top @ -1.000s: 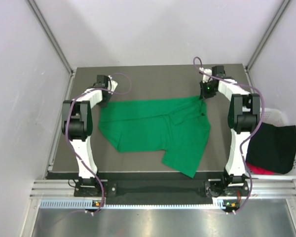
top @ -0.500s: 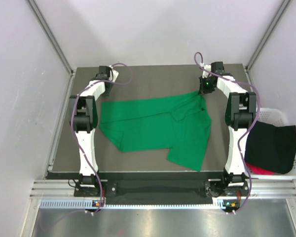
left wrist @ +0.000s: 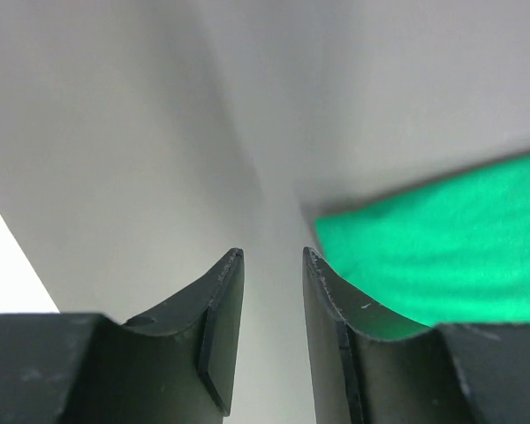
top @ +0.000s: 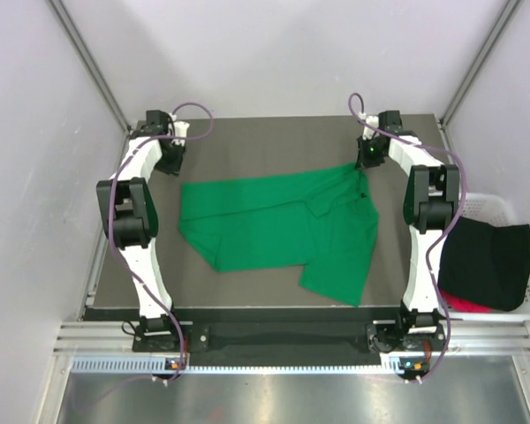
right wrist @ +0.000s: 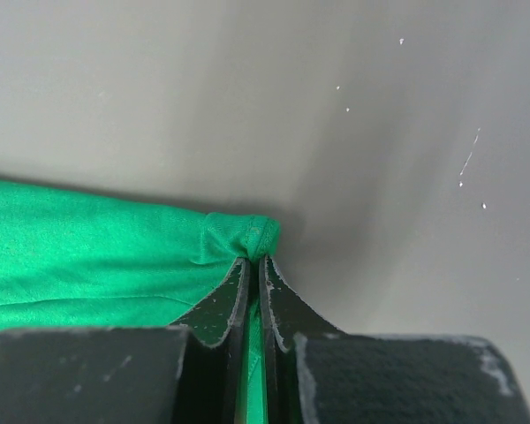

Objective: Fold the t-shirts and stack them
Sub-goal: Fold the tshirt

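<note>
Since a moment ago, the left tool [top: 165,159] has moved away from the green t-shirt [top: 283,234] to the far left corner of the surface [top: 274,146]. The shirt has shifted a little. It lies spread out in the middle of the surface, with some folds, and one part reaches toward the near right. The right tool [top: 363,171] still pinches the shirt's far right corner. In the right wrist view its fingers [right wrist: 221,305] are squeezed tight on a little bump of green cloth. In the left wrist view the left tool's fingers are apart with nothing between them, and the green cloth is off to one side. A black t-shirt [top: 490,265] and a red t-shirt [top: 464,305] sit bunched in a white basket [top: 499,205] at the right.
</note>
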`<action>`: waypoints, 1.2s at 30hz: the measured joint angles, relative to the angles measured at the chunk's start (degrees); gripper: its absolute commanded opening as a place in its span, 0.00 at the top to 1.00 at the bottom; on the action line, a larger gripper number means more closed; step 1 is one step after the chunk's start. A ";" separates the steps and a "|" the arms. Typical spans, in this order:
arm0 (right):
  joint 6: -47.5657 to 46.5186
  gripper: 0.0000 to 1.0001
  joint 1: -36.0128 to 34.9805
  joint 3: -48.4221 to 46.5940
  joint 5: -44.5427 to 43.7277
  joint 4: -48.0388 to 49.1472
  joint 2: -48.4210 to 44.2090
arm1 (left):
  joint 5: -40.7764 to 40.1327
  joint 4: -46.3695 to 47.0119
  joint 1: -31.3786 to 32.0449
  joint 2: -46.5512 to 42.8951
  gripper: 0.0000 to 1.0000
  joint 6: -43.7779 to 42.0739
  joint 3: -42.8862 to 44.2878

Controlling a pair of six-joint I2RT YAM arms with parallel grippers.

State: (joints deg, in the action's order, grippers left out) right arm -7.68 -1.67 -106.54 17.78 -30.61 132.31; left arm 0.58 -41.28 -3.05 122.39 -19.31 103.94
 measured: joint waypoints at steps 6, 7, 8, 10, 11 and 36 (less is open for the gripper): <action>0.00 0.97 -0.02 0.07 0.28 0.13 0.00 | 4.39 -3.67 -2.45 -0.04 0.62 1.46 -1.18; -0.02 0.97 -0.02 0.11 0.28 0.15 -0.02 | 5.27 -4.17 -2.60 0.07 0.61 1.62 -1.18; -0.02 0.97 -0.02 0.15 0.28 0.17 -0.02 | 6.16 -4.50 -2.80 0.44 0.61 1.70 -1.16; -0.02 0.97 -0.02 0.15 0.31 0.17 -0.02 | 8.00 -5.03 -3.08 1.11 0.60 2.01 -1.14; -0.02 0.97 -0.02 0.15 0.31 0.17 -0.02 | 8.81 -5.25 -3.21 1.64 0.59 2.23 -1.14; -0.15 1.00 -0.02 1.90 0.28 2.08 -0.79 | 14.36 -3.65 -3.54 6.71 1.00 6.14 1.20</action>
State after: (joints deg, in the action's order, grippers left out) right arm -7.84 -1.69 -104.64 18.06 -28.53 131.52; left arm 14.94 -44.93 -6.59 129.10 -13.17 105.14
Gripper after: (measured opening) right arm 0.019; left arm 0.014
